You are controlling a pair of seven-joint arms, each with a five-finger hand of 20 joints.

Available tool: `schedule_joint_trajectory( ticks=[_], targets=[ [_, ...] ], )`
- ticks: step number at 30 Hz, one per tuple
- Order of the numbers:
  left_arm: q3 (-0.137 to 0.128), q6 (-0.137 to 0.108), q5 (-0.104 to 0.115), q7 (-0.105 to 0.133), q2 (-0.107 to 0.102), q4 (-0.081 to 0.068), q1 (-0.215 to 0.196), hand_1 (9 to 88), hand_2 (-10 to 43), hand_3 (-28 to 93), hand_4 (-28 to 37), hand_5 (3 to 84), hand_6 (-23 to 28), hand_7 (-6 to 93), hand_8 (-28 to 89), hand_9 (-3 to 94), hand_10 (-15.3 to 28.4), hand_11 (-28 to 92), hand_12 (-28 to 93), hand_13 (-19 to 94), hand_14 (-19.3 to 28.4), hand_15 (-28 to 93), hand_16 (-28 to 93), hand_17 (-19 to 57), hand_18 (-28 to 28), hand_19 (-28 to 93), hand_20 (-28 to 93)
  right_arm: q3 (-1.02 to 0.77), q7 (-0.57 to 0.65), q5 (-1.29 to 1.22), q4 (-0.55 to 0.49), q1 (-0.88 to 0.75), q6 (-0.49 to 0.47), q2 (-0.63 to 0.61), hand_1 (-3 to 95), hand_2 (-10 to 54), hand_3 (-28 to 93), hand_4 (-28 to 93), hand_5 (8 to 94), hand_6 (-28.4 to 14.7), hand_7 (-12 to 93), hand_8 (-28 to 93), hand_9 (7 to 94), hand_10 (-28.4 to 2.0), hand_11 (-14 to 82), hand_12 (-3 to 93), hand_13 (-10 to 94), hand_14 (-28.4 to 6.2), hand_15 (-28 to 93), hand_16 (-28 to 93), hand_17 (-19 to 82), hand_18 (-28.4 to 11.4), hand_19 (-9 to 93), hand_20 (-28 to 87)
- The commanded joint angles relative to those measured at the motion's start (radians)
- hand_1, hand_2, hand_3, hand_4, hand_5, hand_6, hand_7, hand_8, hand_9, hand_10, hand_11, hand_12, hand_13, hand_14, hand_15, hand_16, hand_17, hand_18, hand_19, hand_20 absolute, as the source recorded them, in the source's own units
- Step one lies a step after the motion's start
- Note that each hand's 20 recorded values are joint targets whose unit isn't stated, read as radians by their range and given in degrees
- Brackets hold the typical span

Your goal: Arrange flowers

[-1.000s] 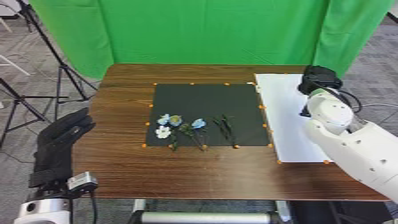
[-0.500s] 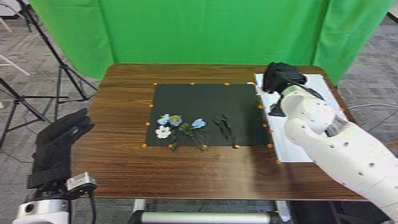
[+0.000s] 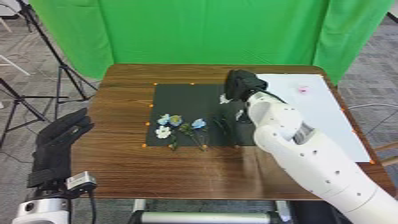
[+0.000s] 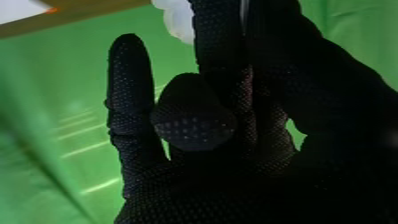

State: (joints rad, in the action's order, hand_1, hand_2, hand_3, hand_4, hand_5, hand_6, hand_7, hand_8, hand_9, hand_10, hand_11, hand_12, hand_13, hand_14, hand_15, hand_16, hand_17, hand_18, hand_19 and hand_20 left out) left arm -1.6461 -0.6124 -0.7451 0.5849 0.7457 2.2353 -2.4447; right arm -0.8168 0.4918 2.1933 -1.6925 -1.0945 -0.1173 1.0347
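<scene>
My right hand [image 3: 240, 86] is over the upper right part of the black mat [image 3: 191, 97], with a white flower [image 3: 224, 99] beside its fingers. In the right wrist view, white petals [image 4: 178, 19] stick out by the fingers of the right hand [image 4: 222, 180], which pinch the flower; its stem is mostly hidden. On the mat's lower left lie a white flower [image 3: 163, 132], blue flowers [image 3: 198, 123] and a yellowish one [image 3: 175, 120], with green stems [image 3: 222, 129] to their right. My left hand [image 3: 60, 142] rests open off the table's left side.
A white board [image 3: 311, 120] lies right of the mat, with a small pink flower [image 3: 303, 90] near its top. Orange markers dot the edges of mat and board. The brown table [image 3: 178, 175] extends in front. A green curtain [image 3: 213, 35] hangs behind it.
The right hand has moved left from the white board to above the black mat, carrying the white flower. The pink flower on the board has come into sight. The left hand has stayed still.
</scene>
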Motion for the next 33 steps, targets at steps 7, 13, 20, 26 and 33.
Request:
schedule_joint_trajectory(
  ticks=[7, 13, 20, 26, 33],
  targets=[
    [-0.008, 0.02, -0.027, -0.023, 0.028, 0.003, 0.002, 27.3, 3.5, 81, -17.6, 40.5, 10.8, 20.6, -12, 31.5, 19.0, 42, 10, 19, 23.9, 66, -17, -13.0, 18.8, 52, 12, 0.073, -0.018, 0.055, -0.014, -0.046, 0.007, 0.033, 55.8, -9.5, 75, -28, 77.8, 1.2, 30, -2, 92.6, -3.9, 11.8, 33.0, 85, -2.6, 76, 22, 36, -17.9, 93, -2],
    [-0.016, 0.033, -0.042, -0.038, 0.046, 0.003, 0.002, 27.4, 3.5, 81, -17.6, 40.5, 10.8, 20.5, -12, 31.5, 19.0, 42, 10, 19, 23.9, 66, -17, -13.0, 18.8, 52, 12, 0.095, 0.01, 0.045, 0.007, -0.02, 0.038, 0.016, 55.7, -9.5, 75, -28, 77.7, 1.4, 30, -2, 92.5, -3.9, 11.9, 33.0, 85, -2.7, 76, 22, 36, -17.9, 93, -2],
    [-0.009, 0.035, -0.038, -0.033, 0.04, 0.002, 0.005, 27.3, 3.5, 81, -17.6, 40.5, 10.8, 20.5, -12, 31.6, 19.0, 42, 10, 19, 24.0, 66, -17, -13.0, 18.8, 52, 12, 0.104, 0.026, 0.036, 0.018, -0.008, 0.058, 0.013, 55.5, -9.5, 76, -28, 77.6, 1.4, 30, -2, 92.4, -3.9, 12.0, 33.1, 85, -2.6, 76, 22, 36, -18.1, 93, -2],
    [-0.014, 0.039, -0.047, -0.04, 0.047, 0.001, 0.004, 27.3, 3.5, 81, -17.6, 40.5, 10.9, 20.5, -12, 31.5, 19.0, 42, 10, 19, 23.9, 66, -17, -13.0, 18.8, 52, 12, 0.105, 0.038, 0.027, 0.017, -0.008, 0.05, 0.006, 55.5, -9.5, 76, -28, 77.5, 1.4, 30, -2, 92.4, -4.0, 12.2, 33.1, 85, -2.8, 76, 22, 35, -18.1, 93, -2],
    [-0.013, 0.039, -0.043, -0.039, 0.041, 0.0, 0.005, 27.3, 3.6, 81, -17.7, 40.5, 10.8, 20.5, -12, 31.6, 19.0, 42, 10, 19, 23.9, 66, -17, -13.0, 18.8, 52, 12, 0.068, 0.045, 0.024, 0.017, -0.034, -0.003, 0.022, 53.5, -9.5, 77, -28, 76.4, 0.7, 29, -2, 91.1, -4.8, 14.1, 33.2, 84, -3.4, 76, 22, 35, -18.6, 93, -2]
  ],
)
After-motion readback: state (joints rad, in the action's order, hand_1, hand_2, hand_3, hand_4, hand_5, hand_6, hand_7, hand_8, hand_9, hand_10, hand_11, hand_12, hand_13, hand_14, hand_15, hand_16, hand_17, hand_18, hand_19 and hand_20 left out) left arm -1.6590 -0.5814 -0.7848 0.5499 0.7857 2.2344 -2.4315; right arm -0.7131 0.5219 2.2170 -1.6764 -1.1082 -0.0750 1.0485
